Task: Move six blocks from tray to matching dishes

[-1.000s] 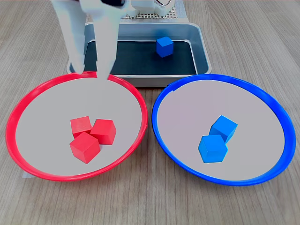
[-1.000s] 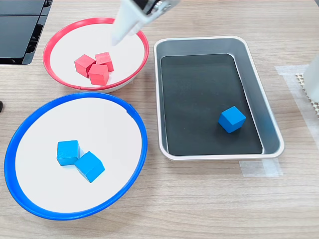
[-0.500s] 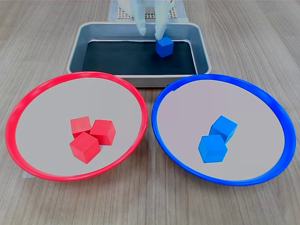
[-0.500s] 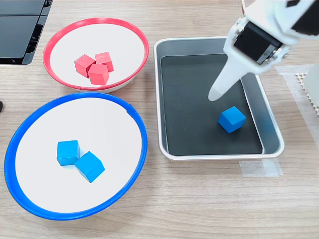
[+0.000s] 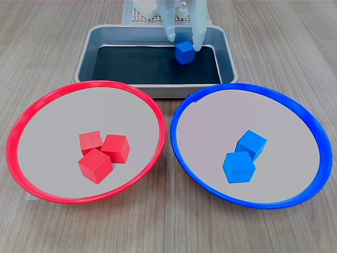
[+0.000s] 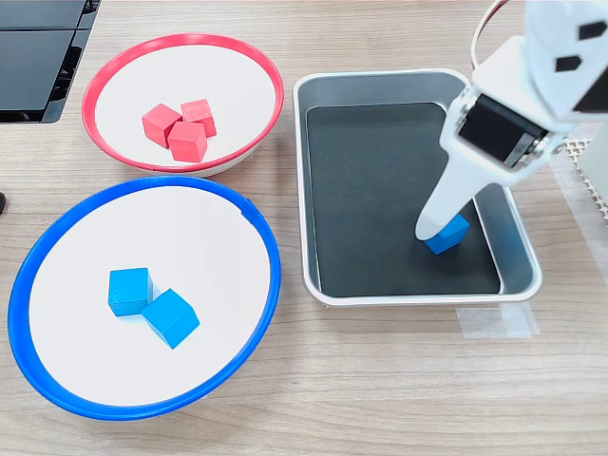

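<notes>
One blue block [image 5: 185, 52] [image 6: 450, 234] lies at the tray's [image 5: 86, 57] [image 6: 380, 78] end near the arm's base. My gripper [image 5: 185, 42] [image 6: 436, 229] is open and lowered over it, one white finger on each side in the first exterior view, nothing clamped. In the second exterior view one finger covers part of the block. Three red blocks [image 5: 101, 153] [image 6: 180, 125] sit bunched in the red-rimmed dish [image 5: 21, 121] [image 6: 103, 78]. Two blue blocks [image 5: 243, 157] [image 6: 152, 302] rest touching in the blue-rimmed dish [image 5: 311, 122] [image 6: 268, 249].
The two dishes nearly touch each other and stand close to the tray's long wall. A black flat object [image 6: 38, 57] lies at the second exterior view's upper left. Clear tape [image 6: 496, 319] sits by the tray's corner. The arm's white perforated base [image 5: 141, 17] stands behind the tray.
The gripper swung from above the red-rimmed dish's rim across the tray, then came down around the lone blue block. No block has moved.
</notes>
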Action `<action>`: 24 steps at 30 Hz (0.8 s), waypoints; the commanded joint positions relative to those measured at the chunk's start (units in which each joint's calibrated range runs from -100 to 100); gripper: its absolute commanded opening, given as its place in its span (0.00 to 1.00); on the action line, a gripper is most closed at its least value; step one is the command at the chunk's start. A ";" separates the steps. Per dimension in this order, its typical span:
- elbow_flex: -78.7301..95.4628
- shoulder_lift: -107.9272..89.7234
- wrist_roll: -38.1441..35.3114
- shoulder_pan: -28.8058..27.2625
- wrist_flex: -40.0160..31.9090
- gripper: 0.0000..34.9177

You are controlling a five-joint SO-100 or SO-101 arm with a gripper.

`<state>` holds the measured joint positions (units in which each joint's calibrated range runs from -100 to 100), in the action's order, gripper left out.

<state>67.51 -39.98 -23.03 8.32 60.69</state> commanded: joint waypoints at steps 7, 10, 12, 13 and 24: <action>6.54 1.22 -2.10 -0.18 -10.95 0.43; 7.63 0.79 -2.64 0.10 -11.45 0.42; 7.82 0.79 -2.83 0.39 -11.37 0.40; 7.82 0.79 -2.83 0.48 -11.37 0.35; -25.23 13.84 7.86 1.33 -12.19 0.01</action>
<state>62.34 -33.84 -20.34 9.20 50.57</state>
